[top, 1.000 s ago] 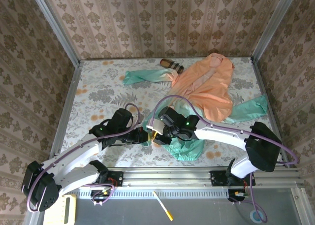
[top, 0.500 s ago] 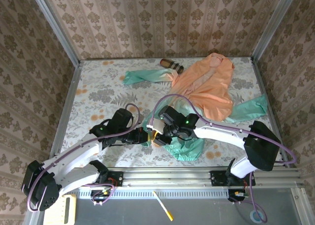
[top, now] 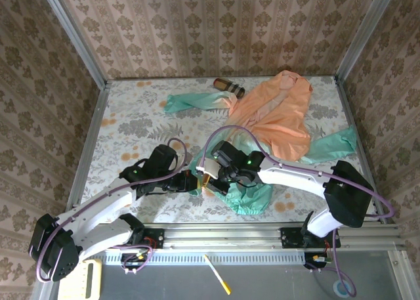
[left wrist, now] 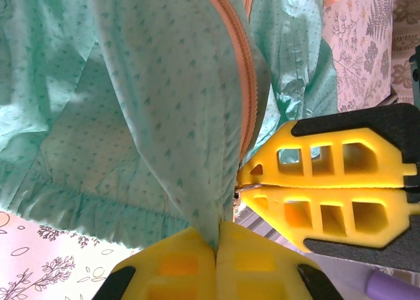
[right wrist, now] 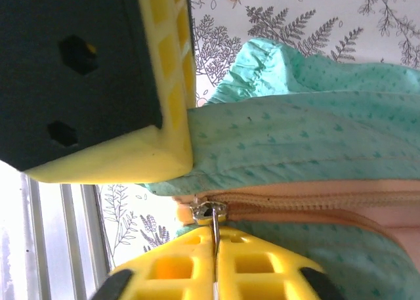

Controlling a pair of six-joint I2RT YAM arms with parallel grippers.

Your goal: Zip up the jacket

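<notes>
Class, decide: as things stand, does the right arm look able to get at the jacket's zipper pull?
Likely yes: the right gripper looks shut on the zipper pull, nothing in the way.

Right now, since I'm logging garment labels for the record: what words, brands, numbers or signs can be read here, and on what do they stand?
None can be read.
The jacket shows only a small repeating print, with no label or brand in sight.
The yellow fingers carry no marking.
The striped cylinder is too small to tell whether it bears any text.
</notes>
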